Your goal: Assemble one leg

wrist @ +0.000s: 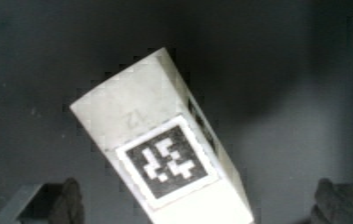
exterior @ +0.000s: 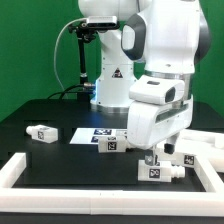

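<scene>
Leg [exterior: 158, 172] lies on the desk [exterior: 50, 165], at the exterior view's right of the marker board [exterior: 85, 131]. Your hand [exterior: 160, 157] hovers above, spread and empty. Judged pre-grasp; next: lower, straddle it, clench.

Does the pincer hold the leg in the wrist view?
No, its fingers stand apart from the leg on either side.

Exterior view: bright, even light from above, white arm [exterior: 165, 60] near clipping, soft shadows on black desk [exterior: 40, 165]. Low-res, slightly soft. Wrist view: dimmer, leg [wrist: 146, 120] blurred, tag [wrist: 164, 160] edges smeared, frame corners dark.
</scene>
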Robot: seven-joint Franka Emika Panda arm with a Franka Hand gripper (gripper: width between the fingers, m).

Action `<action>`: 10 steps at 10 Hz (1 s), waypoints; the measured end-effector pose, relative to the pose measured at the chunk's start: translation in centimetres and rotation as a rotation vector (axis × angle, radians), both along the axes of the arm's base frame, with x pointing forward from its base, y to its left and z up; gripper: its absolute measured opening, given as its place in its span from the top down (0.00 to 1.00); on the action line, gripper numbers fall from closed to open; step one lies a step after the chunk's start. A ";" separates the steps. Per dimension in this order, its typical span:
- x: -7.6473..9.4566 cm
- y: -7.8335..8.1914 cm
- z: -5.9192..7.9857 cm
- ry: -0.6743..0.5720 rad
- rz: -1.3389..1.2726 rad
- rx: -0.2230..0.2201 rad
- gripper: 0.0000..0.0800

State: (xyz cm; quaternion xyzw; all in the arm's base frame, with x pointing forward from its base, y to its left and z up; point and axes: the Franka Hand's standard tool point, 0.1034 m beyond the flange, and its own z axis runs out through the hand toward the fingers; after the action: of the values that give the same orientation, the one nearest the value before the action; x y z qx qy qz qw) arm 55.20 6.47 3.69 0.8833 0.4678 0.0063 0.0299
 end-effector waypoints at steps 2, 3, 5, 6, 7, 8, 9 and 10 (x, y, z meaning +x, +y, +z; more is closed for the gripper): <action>0.2 -1.2 -1.7 0.016 0.018 0.000 0.19; 0.6 -1.4 -2.3 0.015 0.023 0.003 0.19; 0.5 -0.6 -2.8 0.009 0.007 0.009 0.19; 0.5 -0.6 -2.8 0.010 0.012 0.008 0.19; 0.5 -0.6 -2.8 0.010 0.012 0.008 0.35; 0.5 -0.6 -2.9 0.010 0.013 0.008 0.51; 0.5 -0.6 -2.9 0.010 0.013 0.008 0.51; 0.5 -1.0 -2.8 0.011 0.048 0.005 0.65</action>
State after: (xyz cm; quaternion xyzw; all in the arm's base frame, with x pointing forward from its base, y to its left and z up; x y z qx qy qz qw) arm 55.72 5.44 0.94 0.8719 0.4891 0.0033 0.0250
